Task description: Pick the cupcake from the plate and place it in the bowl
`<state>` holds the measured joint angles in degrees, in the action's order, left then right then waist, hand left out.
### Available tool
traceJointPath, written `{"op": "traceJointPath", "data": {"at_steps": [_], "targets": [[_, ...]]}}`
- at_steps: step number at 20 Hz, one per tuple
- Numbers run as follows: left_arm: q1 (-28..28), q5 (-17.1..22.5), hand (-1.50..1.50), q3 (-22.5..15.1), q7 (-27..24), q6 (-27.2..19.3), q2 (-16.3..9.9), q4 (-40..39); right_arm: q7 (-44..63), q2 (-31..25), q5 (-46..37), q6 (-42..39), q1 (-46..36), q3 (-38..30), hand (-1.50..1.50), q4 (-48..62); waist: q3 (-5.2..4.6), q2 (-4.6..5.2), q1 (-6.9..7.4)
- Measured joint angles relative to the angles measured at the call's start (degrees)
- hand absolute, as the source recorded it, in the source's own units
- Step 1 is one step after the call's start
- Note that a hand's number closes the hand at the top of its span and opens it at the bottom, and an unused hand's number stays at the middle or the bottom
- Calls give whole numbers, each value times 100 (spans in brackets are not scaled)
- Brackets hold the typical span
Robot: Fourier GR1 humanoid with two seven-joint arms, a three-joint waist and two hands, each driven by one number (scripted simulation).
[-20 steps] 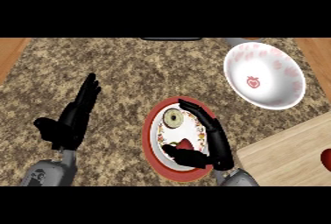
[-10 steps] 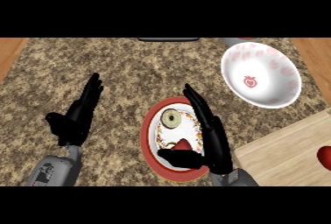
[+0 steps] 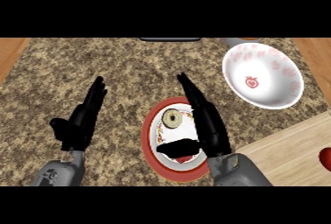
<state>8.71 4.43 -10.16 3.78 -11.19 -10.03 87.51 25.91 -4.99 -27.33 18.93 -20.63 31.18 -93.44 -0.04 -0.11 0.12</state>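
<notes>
Fingers point(image 3: 192, 97) of the right hand point(image 3: 208, 127) lie straight and pressed together, pointing up the counter along the right side of the plate point(image 3: 153, 131), and they hold nothing. Its thumb point(image 3: 177, 148) sticks out leftward across the lower part of the plate, away from the fingers. Just left of those fingers and above the thumb sits the cupcake point(image 3: 172, 118), a pale round with a dark centre, on the plate's white inside; whether the hand touches it cannot be told. The plate has a red rim and a red mark under the thumb.

Well to the left, over bare counter, the left hand point(image 3: 81, 120) rests with its fingers straight and close together, tips upward, thumb out to the left, holding nothing.

Up and to the right of the plate, apart from it, is the bowl point(image 3: 241, 61), white with red strawberry marks. A wooden board point(image 3: 287, 153) fills the lower right corner, with a red object point(image 3: 325, 158) at its right edge. All of it rests on a speckled granite counter point(image 3: 129, 65).
</notes>
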Motion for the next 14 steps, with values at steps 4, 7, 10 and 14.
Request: {"op": "traceJointPath", "data": {"at_steps": [4,7,10,14], "targets": [[-58,-15,0,49,-27,81,-9,46,614,57,36,-571,-221,-117,-150,131,1,4,4],[-30,-106,0,42,-31,80,80,5,769,97,26,-879,-193,-189,-150,235,2,7,-2],[-14,-100,0,177,-57,178,74,-18,554,170,14,-998,0,-225,-150,395,4,9,-5],[82,-162,0,333,-61,286,118,-129,123,181,83,-1261,204,-481,-150,498,4,10,-7]]}}
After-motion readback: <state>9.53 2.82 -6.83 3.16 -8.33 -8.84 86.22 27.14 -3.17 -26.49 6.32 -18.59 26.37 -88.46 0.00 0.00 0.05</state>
